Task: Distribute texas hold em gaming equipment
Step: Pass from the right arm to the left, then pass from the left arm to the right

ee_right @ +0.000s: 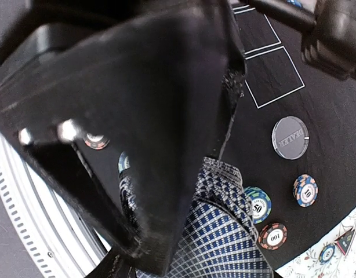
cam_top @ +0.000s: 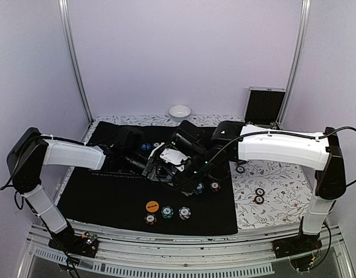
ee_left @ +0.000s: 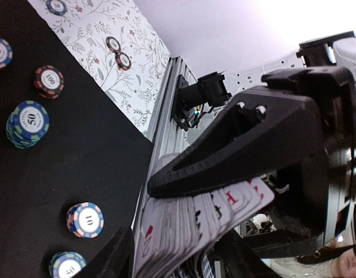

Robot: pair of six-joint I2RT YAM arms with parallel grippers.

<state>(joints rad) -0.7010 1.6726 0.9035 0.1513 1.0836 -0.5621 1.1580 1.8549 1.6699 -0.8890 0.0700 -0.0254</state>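
The deck of playing cards (cam_top: 173, 156) hangs fanned over the black mat (cam_top: 108, 197) between both arms. My right gripper (cam_top: 182, 152) (ee_right: 207, 191) is shut on the deck's blue-checked backs (ee_right: 236, 231). Its ribbed finger (ee_left: 236, 145) presses on the card faces (ee_left: 195, 226). My left gripper (cam_top: 156, 165) (ee_left: 178, 255) has a finger on either side of the deck, close to its edges; whether they clamp it does not show. Poker chips (cam_top: 167, 212) and an orange disc (cam_top: 152, 205) lie near the mat's front. A 50 chip stack (ee_left: 27, 123) (ee_right: 257, 204) and a 100 chip (ee_right: 273, 236) lie below.
A small white bowl (cam_top: 179, 111) stands at the back, an open dark case (cam_top: 265, 104) at the back right. Loose chips (cam_top: 259, 196) lie on the floral cloth to the right. A grey dealer disc (ee_right: 290, 138) rests on the mat. The aluminium rail (cam_top: 184, 263) borders the near edge.
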